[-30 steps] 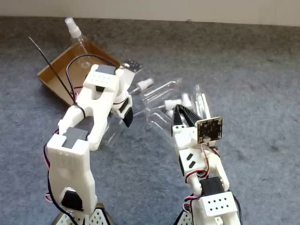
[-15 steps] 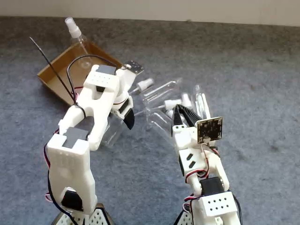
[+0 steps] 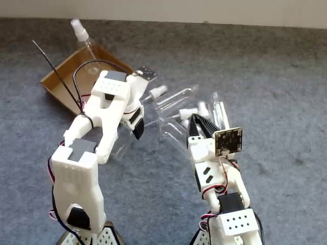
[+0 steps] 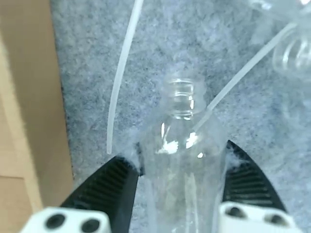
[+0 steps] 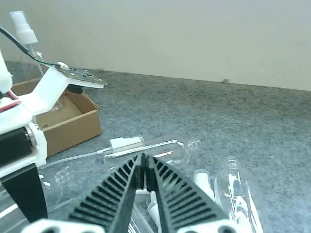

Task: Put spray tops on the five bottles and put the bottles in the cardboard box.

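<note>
The left pincer (image 4: 181,167) squeezes a clear plastic bottle (image 4: 182,131) (its neck has no top), just beside the brown cardboard box (image 4: 24,97). The right pincer (image 5: 144,159) is closed tight, holding nothing, near a loose clear bottle (image 5: 167,149) lying on the grey desk (image 5: 243,121).

the high view looks down from over the near edge of the grey carpeted tabletop (image 3: 286,76). the left wrist view looks straight down, close up. the right wrist view faces low toward the far edge. all share the brown cardboard box (image 5: 68,121).

Grey carpeted table (image 3: 265,76) under a cardboard box (image 3: 61,81), scattered clear bottles (image 3: 179,96) and loose spray tops (image 3: 158,92)
</note>
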You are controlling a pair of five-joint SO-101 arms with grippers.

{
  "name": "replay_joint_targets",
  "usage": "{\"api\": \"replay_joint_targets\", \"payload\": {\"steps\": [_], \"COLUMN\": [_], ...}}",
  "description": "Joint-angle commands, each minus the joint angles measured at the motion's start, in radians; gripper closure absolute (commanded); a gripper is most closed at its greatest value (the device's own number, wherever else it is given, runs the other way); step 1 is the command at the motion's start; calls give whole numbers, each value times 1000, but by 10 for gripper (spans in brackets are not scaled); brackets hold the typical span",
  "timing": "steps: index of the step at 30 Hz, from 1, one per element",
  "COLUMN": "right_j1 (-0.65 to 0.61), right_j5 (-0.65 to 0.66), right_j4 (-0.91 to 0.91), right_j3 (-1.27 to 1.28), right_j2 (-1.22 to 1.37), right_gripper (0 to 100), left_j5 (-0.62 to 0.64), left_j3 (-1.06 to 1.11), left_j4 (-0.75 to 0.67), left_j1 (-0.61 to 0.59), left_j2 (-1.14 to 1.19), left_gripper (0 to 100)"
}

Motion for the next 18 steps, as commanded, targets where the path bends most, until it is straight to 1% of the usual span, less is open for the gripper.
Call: {"api": "replay_joint_targets", "payload": {"steps": [1, 5, 9, 18], "right_j1": [4, 4, 4, 5], "right_j5": [-2, -2, -2, -2], "right_j4": [7, 7, 5, 7], "right_j3": [171, 171, 171, 171], "right_j2": [-8, -8, -8, -8], "right_gripper": [991, 991, 991, 991], "left_j5": [-9, -9, -6, -5], "left_j3": [-12, -62, -102, -91], "left_j4": [52, 143, 215, 281], "left_j1": [-8, -7, -7, 24], "left_j2": [-21, -62, -157, -435], "left_gripper": [883, 884, 884, 885]}}
